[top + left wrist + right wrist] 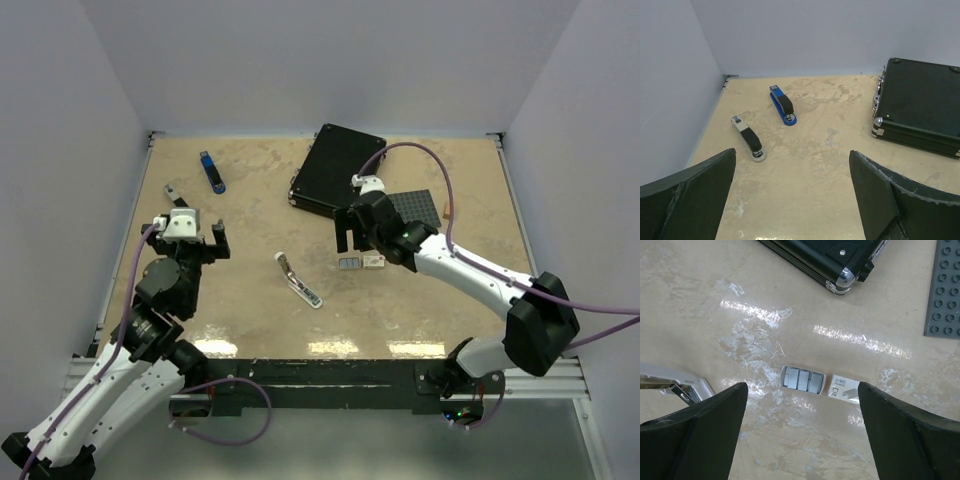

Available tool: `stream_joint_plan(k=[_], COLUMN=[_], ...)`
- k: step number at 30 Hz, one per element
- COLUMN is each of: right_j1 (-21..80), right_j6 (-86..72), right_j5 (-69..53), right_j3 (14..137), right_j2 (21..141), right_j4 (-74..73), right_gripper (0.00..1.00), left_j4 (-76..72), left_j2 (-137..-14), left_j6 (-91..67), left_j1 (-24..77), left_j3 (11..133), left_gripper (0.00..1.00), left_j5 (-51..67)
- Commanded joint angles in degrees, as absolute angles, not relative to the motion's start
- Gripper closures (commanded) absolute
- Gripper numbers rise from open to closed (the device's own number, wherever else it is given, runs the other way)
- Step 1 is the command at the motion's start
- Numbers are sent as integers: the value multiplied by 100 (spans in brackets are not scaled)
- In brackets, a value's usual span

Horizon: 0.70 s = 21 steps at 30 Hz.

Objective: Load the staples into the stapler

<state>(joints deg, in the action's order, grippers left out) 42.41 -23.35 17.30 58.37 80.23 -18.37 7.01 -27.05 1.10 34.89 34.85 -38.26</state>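
Tan bench, white walls: your right gripper (802, 389) hangs directly over the staples (802, 380), its jaws spread wide with nothing between them. The staples sit as grey strips in a small open tray near the middle of the bench, and the white sleeve (844, 390) lies just beside them on the right-edge side. The tray's long axis runs from one finger toward the other, so closing as you stand would likely catch its short ends. Toward the left edge, near the tray but apart from it, lies the stapler (299, 280), opened out flat. The right arm is plainly the nearer one. Your left gripper (792, 152) hovers well apart by the left edge, jaws likewise wide and empty, facing a blue stapler (783, 104) and a grey stapler (748, 139). The sleeve carries print, but it is too small to read, and no brand shows on the black case (335, 168).
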Motion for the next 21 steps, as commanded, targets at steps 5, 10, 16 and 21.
stream_joint_plan(k=[5,10,16,21], right_j1=[3999,3981,3964,3973], right_j6=[-2127,-2171,-2197,-2180], right_j5=[1195,1169,1257,827], right_j3=[6653,6838,6882,6891], right_j2=[8814,9289,9747,9870], right_j4=[-2742,-2804,-2716,-2575], right_gripper=[25,47,65,71], left_j4=[694,712,721,712], left_j2=[-2865,-2971,-2971,-2988], left_j6=[44,53,62,62], left_j1=[3445,3437,3437,3428], left_j3=[3445,3454,3445,3437], left_gripper=[0,0,0,0], left_j5=[-3876,-3867,-3867,-3841])
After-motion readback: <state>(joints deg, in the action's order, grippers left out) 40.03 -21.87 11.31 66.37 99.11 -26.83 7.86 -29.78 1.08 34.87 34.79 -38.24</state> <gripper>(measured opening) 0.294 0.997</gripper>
